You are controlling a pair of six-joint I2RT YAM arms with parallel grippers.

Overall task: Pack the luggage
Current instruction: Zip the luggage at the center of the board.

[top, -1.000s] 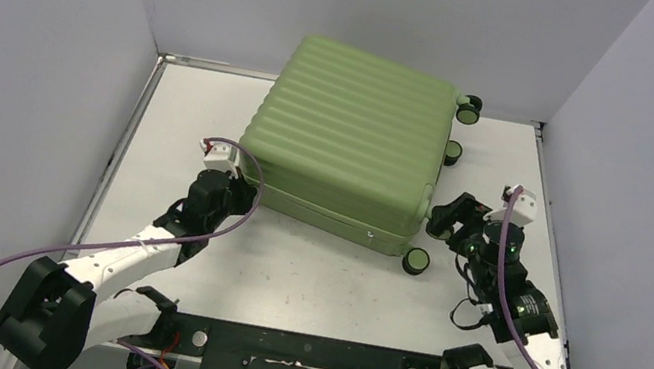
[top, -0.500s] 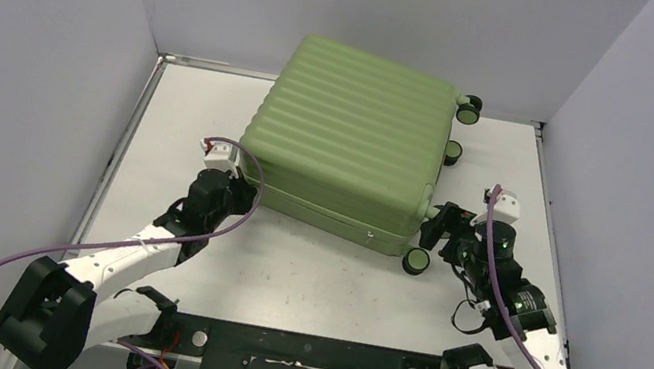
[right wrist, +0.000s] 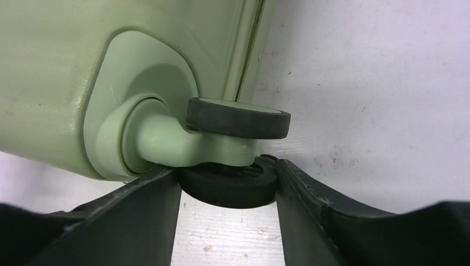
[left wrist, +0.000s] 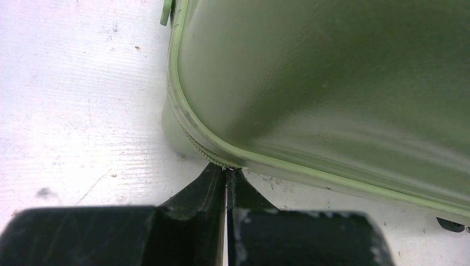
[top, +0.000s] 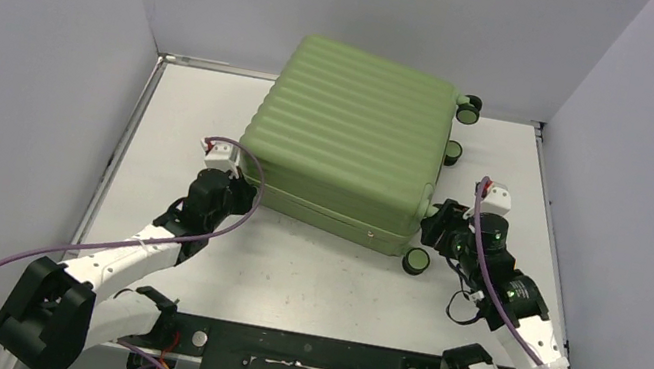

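The luggage (top: 351, 138) is a light-green ribbed suitcase lying flat and closed on the white table (top: 306, 277). My left gripper (top: 245, 193) is shut, and its tips (left wrist: 227, 169) touch the zipper seam at the case's near-left corner (left wrist: 332, 83). I cannot tell if they pinch anything there. My right gripper (top: 435, 226) is at the case's near-right corner (right wrist: 55, 72). Its fingers (right wrist: 226, 166) are closed on a black caster wheel (right wrist: 227, 185), touching it on both sides. The caster's second disc (right wrist: 238, 117) sits just above. The inside of the case is hidden.
Another wheel (top: 415, 259) sticks out at the case's front-right corner, and two more (top: 468, 108) are along its right side. Grey walls enclose the table on the left, back and right. The black base bar (top: 303, 353) runs along the near edge.
My right gripper has moved down a little at the case's near-right corner and taken in the wheel. The left arm and the case have not moved.
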